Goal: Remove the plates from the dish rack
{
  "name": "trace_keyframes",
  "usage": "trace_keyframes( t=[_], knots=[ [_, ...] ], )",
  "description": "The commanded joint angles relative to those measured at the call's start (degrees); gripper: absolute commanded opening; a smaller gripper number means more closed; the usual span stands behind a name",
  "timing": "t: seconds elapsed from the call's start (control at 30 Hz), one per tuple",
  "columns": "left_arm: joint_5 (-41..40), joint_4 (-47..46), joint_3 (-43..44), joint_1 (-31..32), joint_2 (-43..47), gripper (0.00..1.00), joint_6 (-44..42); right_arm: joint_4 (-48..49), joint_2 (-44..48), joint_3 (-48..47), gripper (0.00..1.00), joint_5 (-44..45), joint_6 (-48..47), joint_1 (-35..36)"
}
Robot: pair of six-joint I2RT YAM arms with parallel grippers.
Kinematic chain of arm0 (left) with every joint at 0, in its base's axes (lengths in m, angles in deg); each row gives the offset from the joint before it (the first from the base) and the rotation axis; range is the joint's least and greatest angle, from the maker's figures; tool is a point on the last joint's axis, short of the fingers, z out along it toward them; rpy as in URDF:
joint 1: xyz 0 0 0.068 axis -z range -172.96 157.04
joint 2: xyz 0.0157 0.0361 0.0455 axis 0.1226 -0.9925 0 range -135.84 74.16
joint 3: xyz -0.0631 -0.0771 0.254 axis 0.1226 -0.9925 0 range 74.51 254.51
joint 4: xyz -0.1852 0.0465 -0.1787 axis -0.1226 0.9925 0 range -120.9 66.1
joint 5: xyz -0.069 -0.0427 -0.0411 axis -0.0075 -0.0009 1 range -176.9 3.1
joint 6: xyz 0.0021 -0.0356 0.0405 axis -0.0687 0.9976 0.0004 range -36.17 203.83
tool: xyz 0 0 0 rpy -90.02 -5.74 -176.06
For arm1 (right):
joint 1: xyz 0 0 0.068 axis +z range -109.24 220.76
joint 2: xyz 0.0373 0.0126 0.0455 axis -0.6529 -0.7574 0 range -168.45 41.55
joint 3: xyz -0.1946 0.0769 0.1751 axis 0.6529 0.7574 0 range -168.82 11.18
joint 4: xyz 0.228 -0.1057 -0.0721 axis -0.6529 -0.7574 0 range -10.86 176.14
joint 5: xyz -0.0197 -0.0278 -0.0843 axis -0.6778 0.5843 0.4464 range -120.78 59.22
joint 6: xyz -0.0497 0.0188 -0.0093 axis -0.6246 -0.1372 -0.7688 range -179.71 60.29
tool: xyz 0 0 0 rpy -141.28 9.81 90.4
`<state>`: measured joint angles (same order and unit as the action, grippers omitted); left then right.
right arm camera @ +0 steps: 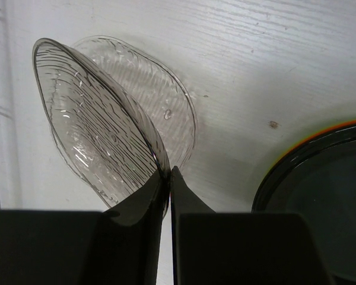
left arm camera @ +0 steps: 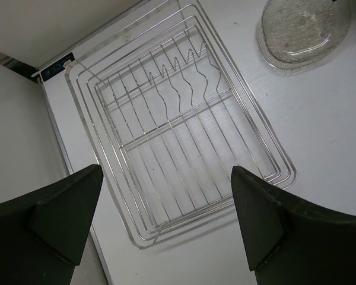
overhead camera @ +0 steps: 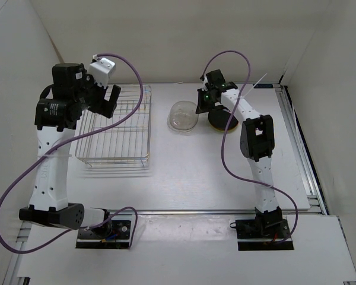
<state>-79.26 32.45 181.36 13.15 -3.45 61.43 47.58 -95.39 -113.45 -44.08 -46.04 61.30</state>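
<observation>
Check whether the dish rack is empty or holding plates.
Empty: the dish rack shows only bare wires in the left wrist and top views.

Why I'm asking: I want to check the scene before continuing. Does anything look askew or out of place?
One clear plate is tilted steeply on edge, its rim pinched in the right gripper, over a second clear plate lying flat on the table. Nothing looks spilled or cracked.

White table (overhead camera: 225,178): wire rack (left arm camera: 184,136) below my left gripper (left arm camera: 166,172), clear plate (right arm camera: 179,119) flat just past my right gripper (right arm camera: 168,173), plate stack (right arm camera: 320,202) just right of it.
</observation>
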Motion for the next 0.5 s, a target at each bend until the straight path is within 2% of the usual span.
trace_keyframes(
  t=[0.0, 0.47],
  knots=[
    [1.41, -0.60, 0.12, -0.31, 3.24, 1.00, 0.51, 2.00, -0.34, 0.45, 0.08, 1.60, 1.80, 0.03],
    [0.89, -0.60, -0.41, -0.31, 3.25, 1.00, 0.51, 2.00, 0.19, 2.82, 0.10, 1.70, 7.77, 0.56]
  ],
)
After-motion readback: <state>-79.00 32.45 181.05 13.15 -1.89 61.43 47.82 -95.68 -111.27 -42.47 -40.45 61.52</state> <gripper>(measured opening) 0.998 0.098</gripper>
